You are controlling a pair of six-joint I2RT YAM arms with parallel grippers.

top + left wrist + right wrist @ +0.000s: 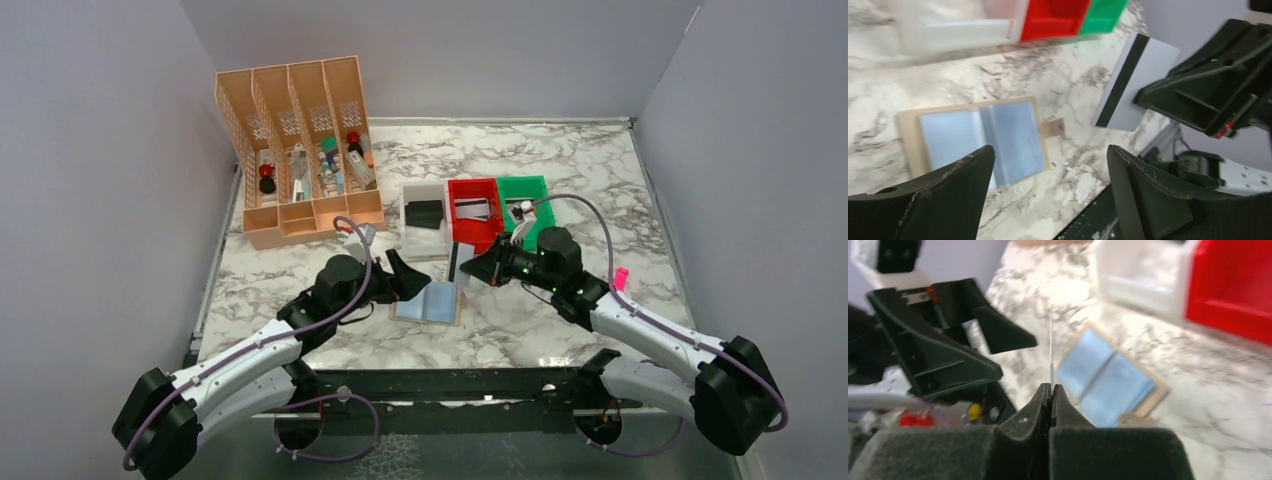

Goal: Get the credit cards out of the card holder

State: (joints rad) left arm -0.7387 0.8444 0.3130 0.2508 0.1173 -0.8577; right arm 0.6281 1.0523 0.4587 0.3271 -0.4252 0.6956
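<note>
Marble-patterned table, smooth and glossy, white veined with grey. Peach-orange plastic organiser at the far left corner, tall, with four slots and lattice-cut sides. Held small bottles and pens, too small to tell apart.

Reached in low from the near left with the left arm, white shells over black joints. Ended in the left gripper, fingers spread wide and gripping nothing, just left of the card holder. Reached in from the near right with the right arm, forearm angled toward the middle. Ended in the right gripper, pads pressed together on one edge of a grey card: thin, stiff plastic, black stripe along one side. Held off the table, near the holder's far right corner and in front of the red bin.

Three square plastic bins in a row mid-table, with a white bin on the left and a green bin on the right. Carried a flat black piece in the white, a pale flat piece in the red.

Tan, leather-like holder with a small tab. Lay open flat on the marble between the two grippers, pale blue pockets facing up.

Small pink stick on the table beside the right forearm.
</note>
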